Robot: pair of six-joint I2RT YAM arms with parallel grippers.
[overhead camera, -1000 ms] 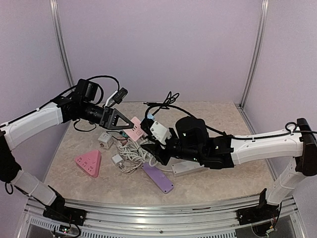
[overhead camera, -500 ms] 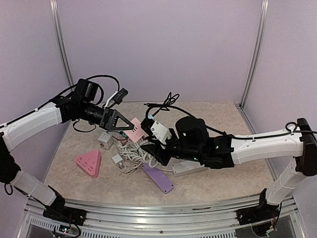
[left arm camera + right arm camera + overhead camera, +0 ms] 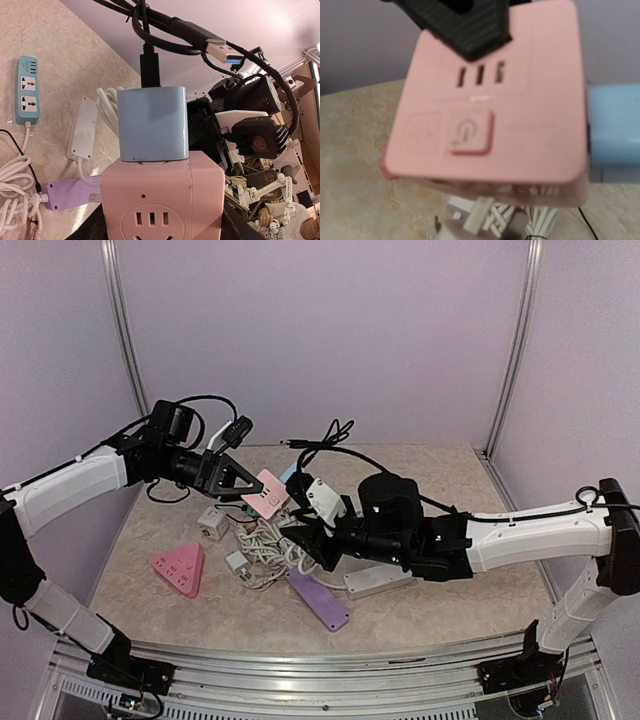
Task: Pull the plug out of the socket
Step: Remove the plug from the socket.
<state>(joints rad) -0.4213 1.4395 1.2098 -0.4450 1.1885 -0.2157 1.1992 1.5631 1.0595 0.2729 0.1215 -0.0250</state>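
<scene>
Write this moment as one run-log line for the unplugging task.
left gripper: clamped on pink socket cube, held raised | blue plug: seated in cube | right gripper: beside plug, grip unclear | status: plug not yet pulled

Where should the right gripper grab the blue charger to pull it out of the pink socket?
I'd pinch the blue charger across its two flat side faces, mid-body, coming from the side. It stands square out of the pink socket, and a black cable blocks its outer end.
</scene>
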